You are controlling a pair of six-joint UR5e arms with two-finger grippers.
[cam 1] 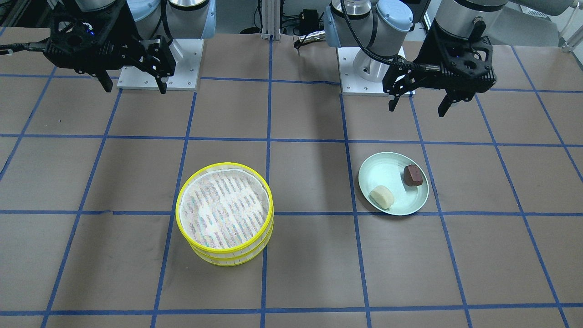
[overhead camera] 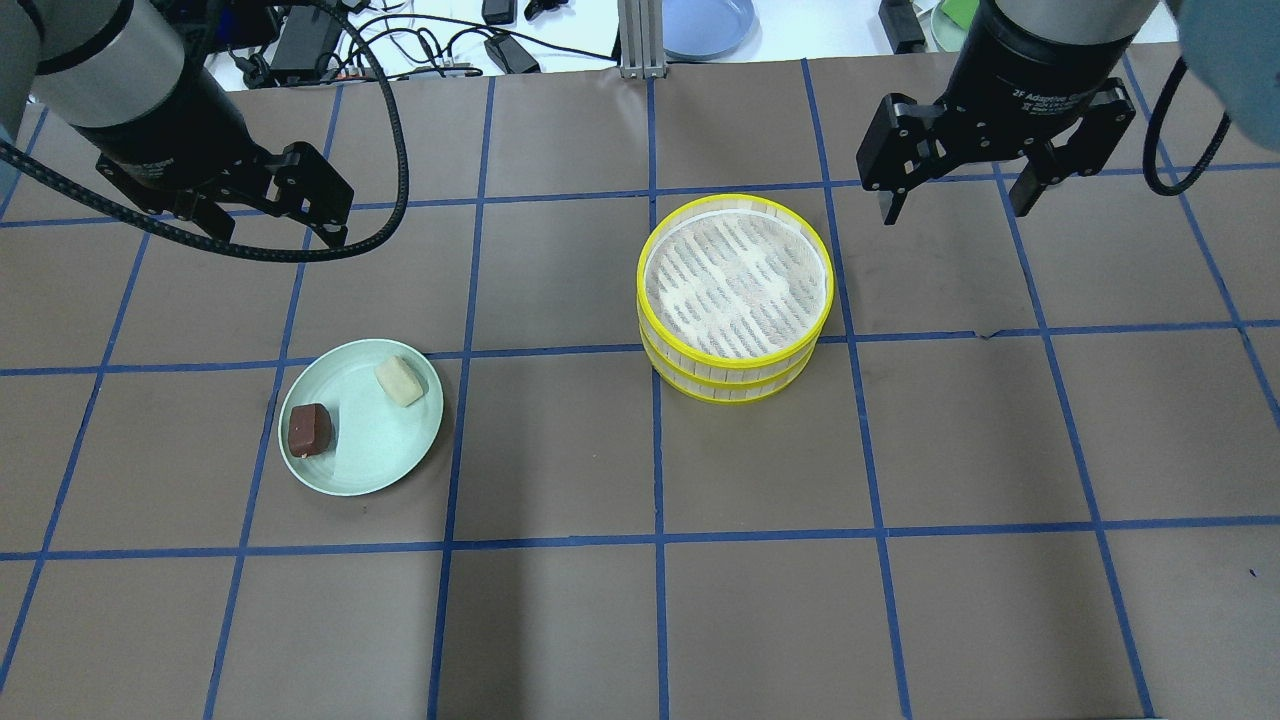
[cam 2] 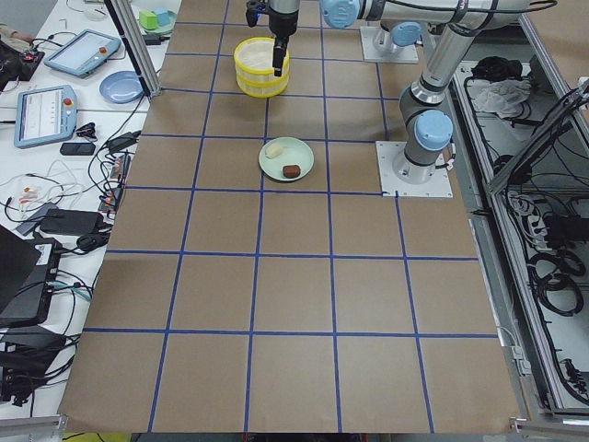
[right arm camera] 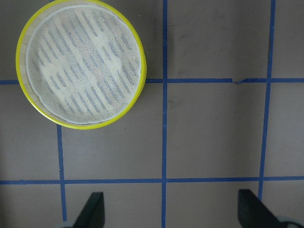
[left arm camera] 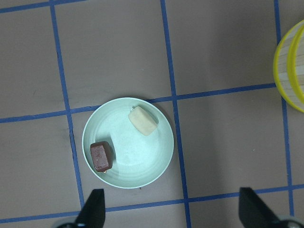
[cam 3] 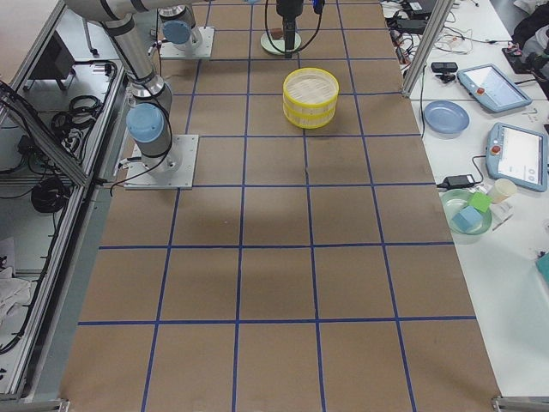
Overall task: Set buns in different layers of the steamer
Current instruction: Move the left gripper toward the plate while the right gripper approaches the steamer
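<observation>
Arms hang high, wrists down — left gripper (cam 1: pixel 417 109) above the green plate (overhead camera: pixel 370 450) toward the desk's left end, right gripper (overhead camera: pixel 955 212) near the steamer (overhead camera: pixel 735 270). Both gape wide, empty.

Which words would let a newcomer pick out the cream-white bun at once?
On the brown table with its blue tape grid, find the pale green plate, set apart from the yellow-rimmed steamer. Two small pieces lie on it; the cream-white bun is the one on the steamer's side. It is rounded, whereas the reddish-brown bun beside it is dark and blocky.
</observation>
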